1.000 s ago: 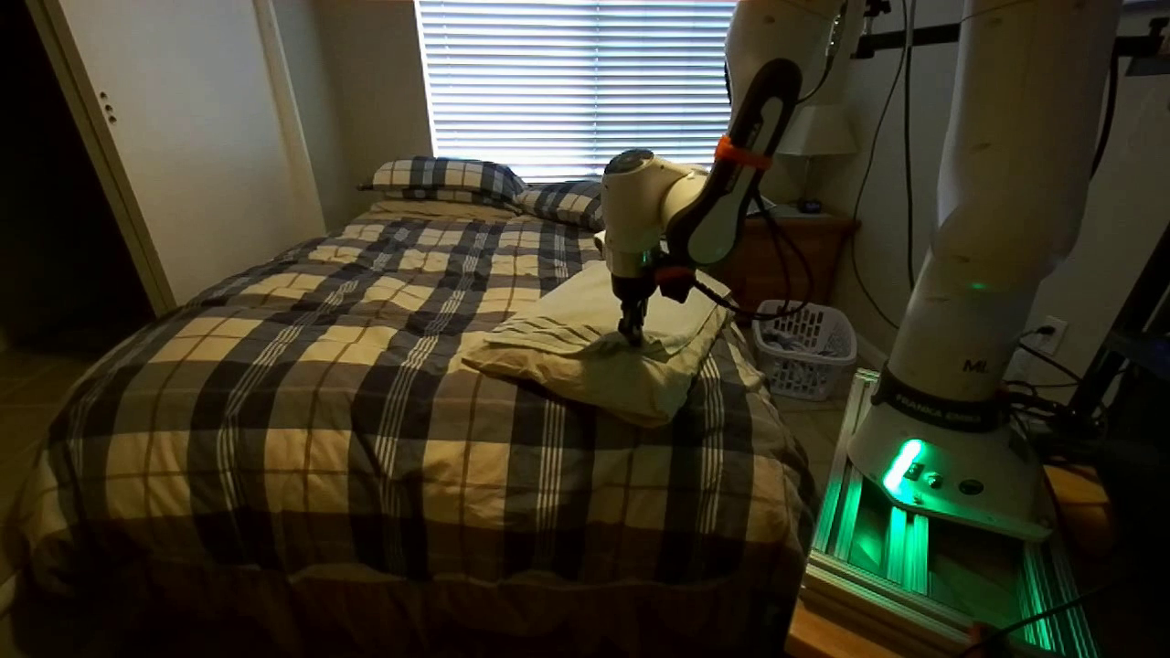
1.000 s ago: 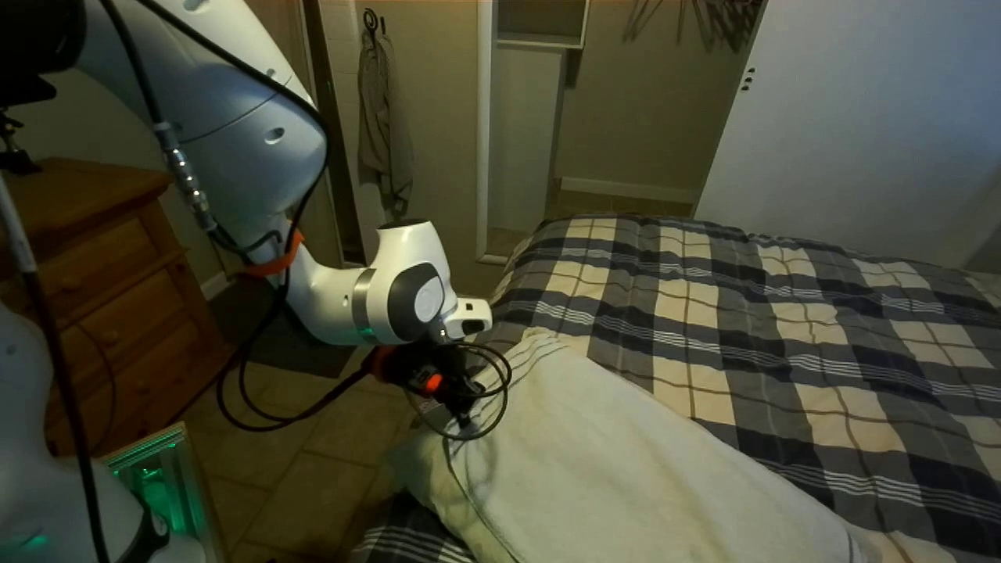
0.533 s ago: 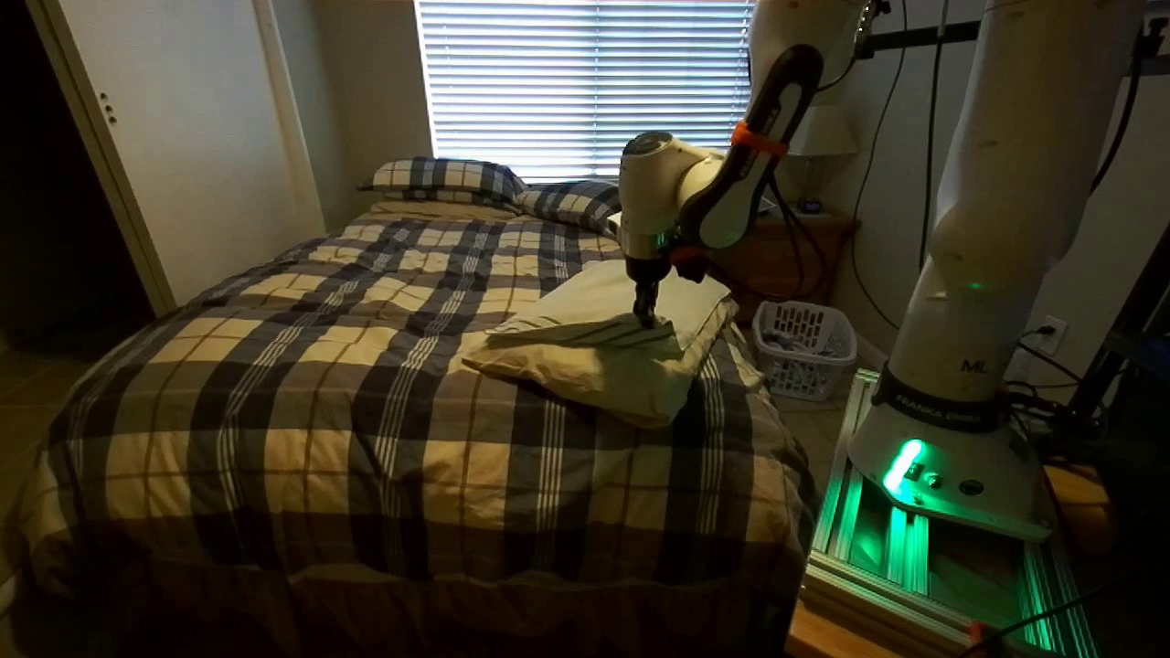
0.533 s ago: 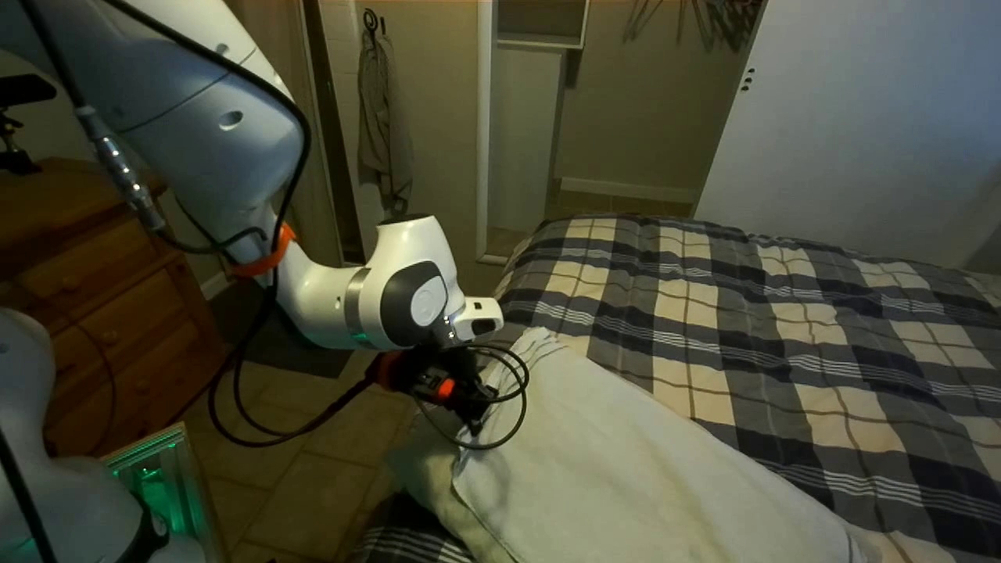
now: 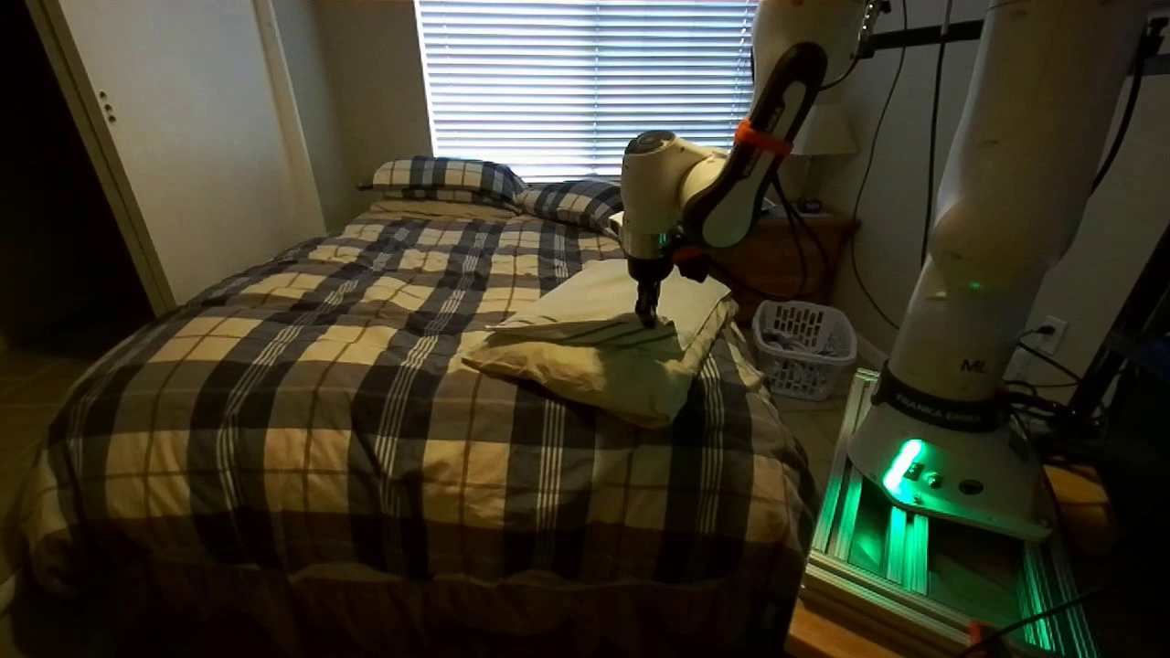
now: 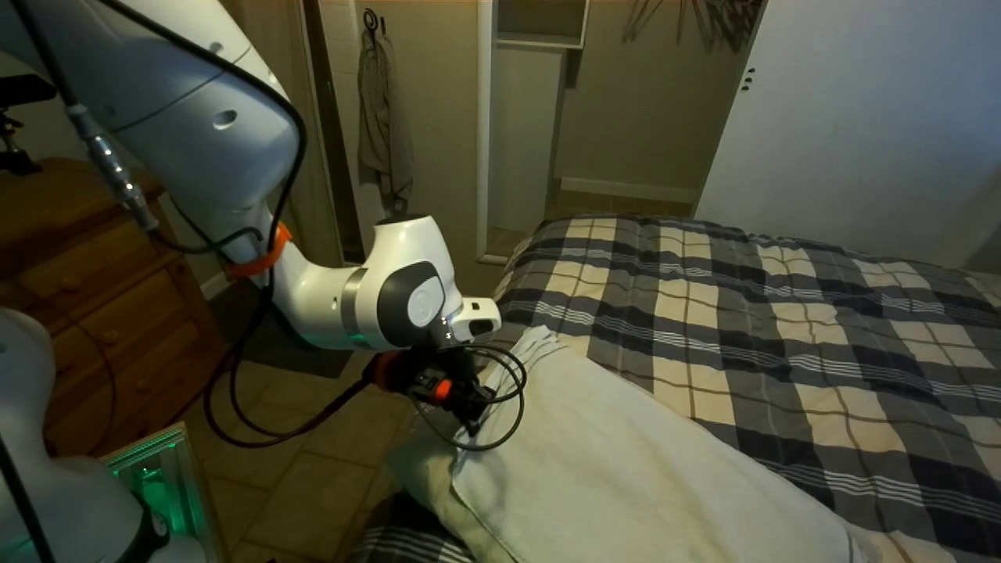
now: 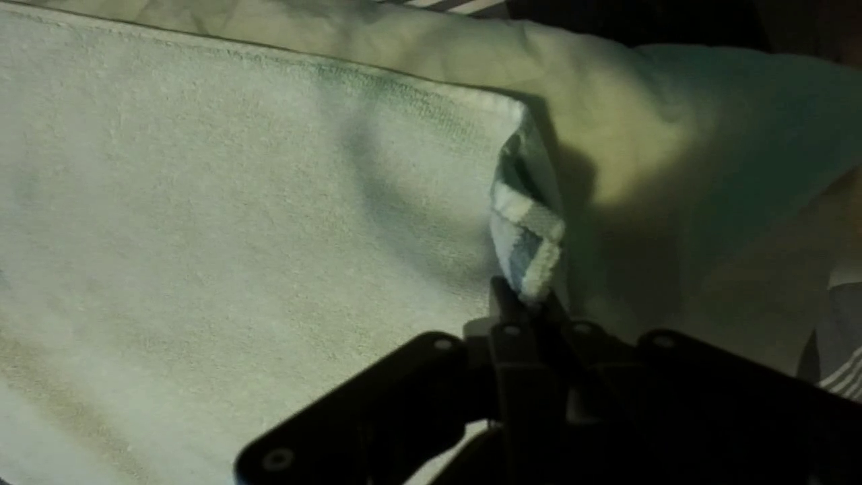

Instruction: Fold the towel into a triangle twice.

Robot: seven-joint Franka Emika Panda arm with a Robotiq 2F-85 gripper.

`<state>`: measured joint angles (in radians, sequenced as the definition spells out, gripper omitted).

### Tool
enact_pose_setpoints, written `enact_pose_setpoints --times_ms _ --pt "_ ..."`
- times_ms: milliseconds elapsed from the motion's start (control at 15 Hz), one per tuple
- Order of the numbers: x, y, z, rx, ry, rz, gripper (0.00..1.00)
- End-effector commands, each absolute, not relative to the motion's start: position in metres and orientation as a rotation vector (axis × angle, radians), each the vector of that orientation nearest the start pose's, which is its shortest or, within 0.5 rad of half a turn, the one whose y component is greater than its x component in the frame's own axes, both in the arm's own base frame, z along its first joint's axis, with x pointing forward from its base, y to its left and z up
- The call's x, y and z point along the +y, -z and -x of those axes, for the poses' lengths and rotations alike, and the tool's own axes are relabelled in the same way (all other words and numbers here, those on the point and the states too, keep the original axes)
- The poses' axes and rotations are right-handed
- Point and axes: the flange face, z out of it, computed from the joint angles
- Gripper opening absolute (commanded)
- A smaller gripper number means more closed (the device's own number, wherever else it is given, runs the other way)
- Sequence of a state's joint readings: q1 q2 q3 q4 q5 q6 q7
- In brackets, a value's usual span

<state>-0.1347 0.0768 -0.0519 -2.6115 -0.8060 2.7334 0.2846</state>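
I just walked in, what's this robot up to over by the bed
A robot arm is handling a pale towel, with its fingers shut on a bunched bit of the towel's edge. The towel lies over what looks like a cream pillow, which rests on the plaid bedcover. The aim is to fold the towel into a triangle, twice; how far that has got, I can't tell.

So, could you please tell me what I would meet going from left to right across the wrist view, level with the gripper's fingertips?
The towel, the gripper pinching the towel's edge, the shadowed pale fabric beneath the towel, a patch of plaid bedcover at the picture's right edge.
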Motion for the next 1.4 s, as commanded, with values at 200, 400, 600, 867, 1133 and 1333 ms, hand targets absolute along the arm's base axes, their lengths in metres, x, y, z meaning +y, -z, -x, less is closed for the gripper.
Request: enact_pose_setpoints --times_ms 200,400,600,867,1133,1333 --pt "-0.053 -0.224 -0.429 -0.465 0.099 3.439 0.01" --pt "-0.067 -0.234 -0.436 -0.400 0.138 3.451 0.01" --pt "-0.088 -0.248 -0.444 -0.345 0.184 3.477 0.01" --pt "-0.125 -0.268 -0.458 -0.332 0.251 3.525 0.01" --pt "-0.171 -0.289 -0.468 -0.333 0.271 3.583 0.01" --pt "-0.203 -0.304 -0.476 -0.331 0.320 3.615 0.01"
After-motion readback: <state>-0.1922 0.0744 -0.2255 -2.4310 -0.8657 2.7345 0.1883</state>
